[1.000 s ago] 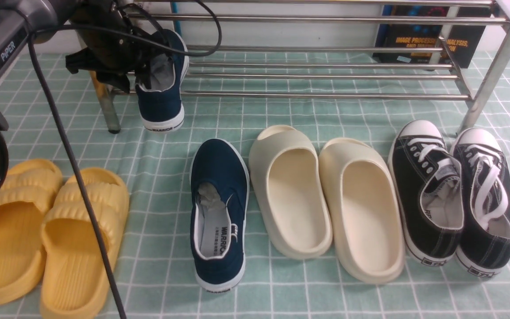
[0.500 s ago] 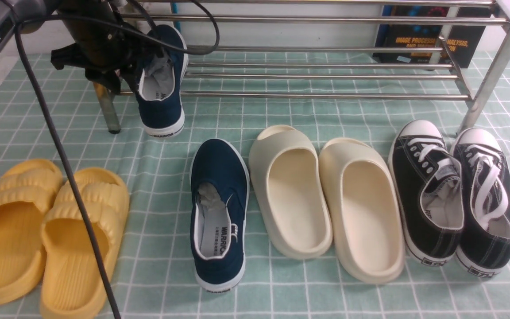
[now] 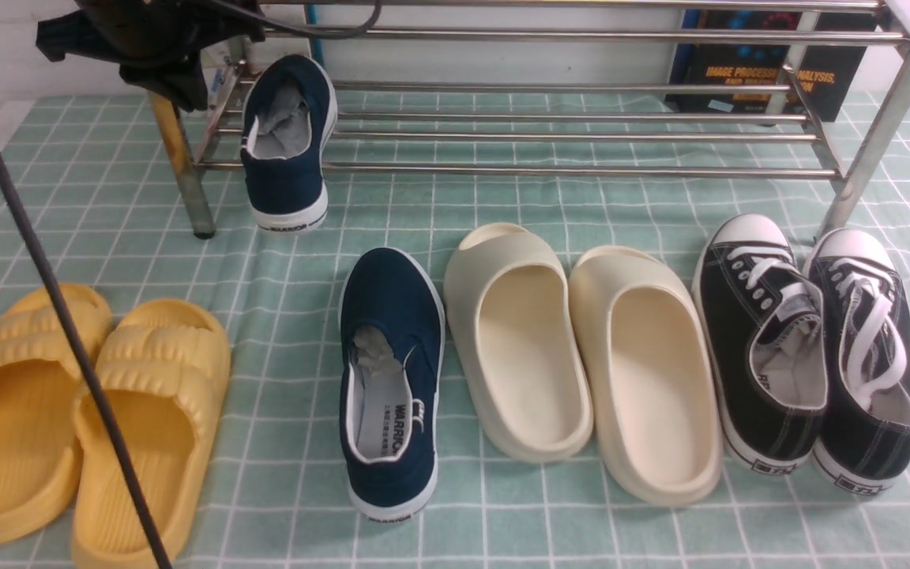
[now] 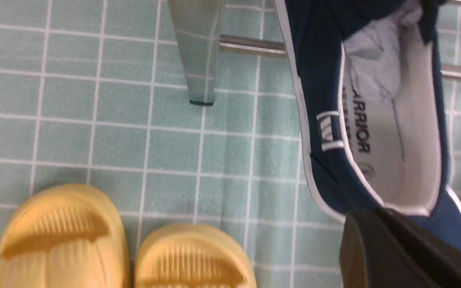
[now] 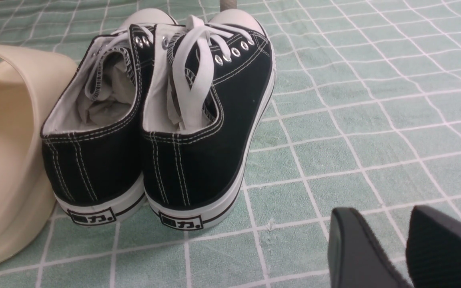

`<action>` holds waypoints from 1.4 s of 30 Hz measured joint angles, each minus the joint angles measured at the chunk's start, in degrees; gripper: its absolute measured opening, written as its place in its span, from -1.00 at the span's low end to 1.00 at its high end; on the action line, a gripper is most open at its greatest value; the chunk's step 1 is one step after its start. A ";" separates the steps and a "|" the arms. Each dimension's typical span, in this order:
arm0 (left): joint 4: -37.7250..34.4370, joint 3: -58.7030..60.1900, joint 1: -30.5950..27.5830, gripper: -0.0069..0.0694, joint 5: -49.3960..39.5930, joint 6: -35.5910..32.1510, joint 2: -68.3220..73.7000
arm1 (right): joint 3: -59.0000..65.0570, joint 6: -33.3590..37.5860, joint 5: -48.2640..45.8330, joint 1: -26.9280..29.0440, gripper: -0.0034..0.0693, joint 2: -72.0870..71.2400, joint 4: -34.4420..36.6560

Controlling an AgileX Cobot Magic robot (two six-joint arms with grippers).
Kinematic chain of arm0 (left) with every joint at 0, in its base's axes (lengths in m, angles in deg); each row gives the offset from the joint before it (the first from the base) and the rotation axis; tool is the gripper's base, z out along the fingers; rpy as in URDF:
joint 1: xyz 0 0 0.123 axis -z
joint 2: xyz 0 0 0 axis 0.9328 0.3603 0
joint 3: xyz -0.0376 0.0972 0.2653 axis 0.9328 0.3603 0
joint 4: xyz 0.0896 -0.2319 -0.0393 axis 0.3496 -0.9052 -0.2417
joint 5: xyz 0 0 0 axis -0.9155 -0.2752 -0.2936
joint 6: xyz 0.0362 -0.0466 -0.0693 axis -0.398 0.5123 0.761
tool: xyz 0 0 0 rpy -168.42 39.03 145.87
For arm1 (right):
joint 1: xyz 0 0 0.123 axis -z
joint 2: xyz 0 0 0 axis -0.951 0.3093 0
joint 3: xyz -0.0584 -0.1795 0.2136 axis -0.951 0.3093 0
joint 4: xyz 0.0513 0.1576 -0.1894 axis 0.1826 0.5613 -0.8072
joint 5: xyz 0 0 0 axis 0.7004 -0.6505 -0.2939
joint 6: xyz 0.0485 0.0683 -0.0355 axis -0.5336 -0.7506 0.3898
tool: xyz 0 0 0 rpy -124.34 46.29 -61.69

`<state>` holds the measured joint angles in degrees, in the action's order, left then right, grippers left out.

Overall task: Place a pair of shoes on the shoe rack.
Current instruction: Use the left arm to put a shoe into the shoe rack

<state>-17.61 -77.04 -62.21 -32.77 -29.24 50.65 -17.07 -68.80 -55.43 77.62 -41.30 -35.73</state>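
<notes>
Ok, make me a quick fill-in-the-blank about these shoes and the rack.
One navy shoe rests on the shoe rack with its ____ facing the front camera.
The other navy shoe lies between the ____ slippers and the cream clogs.
The black sneakers have ____ laces.
Missing: heel; yellow; white.

Navy-blue canvas, white rubber soles, white lining and dark "WARRIOR" lettering on the slip-on sneakers [image 3: 392, 316]. Shiny silver steel on the shoe rack [image 3: 565, 169]. Black canvas with white toe caps, laces and stitching on the lace-up sneakers [image 3: 739, 411]. Cream on the clogs [image 3: 514, 356], ribbed yellow on the slides [image 3: 147, 348]. Pale green with a white grid on the cloth [image 3: 502, 514]. Dark cover, orange lettering on the book [image 3: 771, 75].
</notes>
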 joint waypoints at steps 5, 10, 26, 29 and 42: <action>-5.58 12.53 0.00 -0.76 1.59 -2.70 -6.32 | 0.00 0.00 0.00 0.00 -0.25 0.00 0.00; -11.18 27.41 0.00 -0.76 11.11 -6.02 -6.86 | 0.00 0.00 0.00 0.00 -0.25 0.00 0.00; -11.84 18.97 0.21 -0.76 17.78 -7.67 2.32 | 0.00 0.00 0.00 0.00 -0.25 0.00 0.00; -8.50 16.11 0.40 -0.76 17.32 -5.32 3.29 | 0.00 0.00 0.00 0.00 -0.25 0.00 0.00; -5.30 11.27 0.22 -0.76 19.78 -2.77 6.44 | 0.00 0.00 0.00 0.00 -0.25 0.00 0.00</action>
<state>-22.91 -65.77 -61.99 -12.98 -32.02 57.09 -17.07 -68.80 -55.43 77.62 -41.30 -35.73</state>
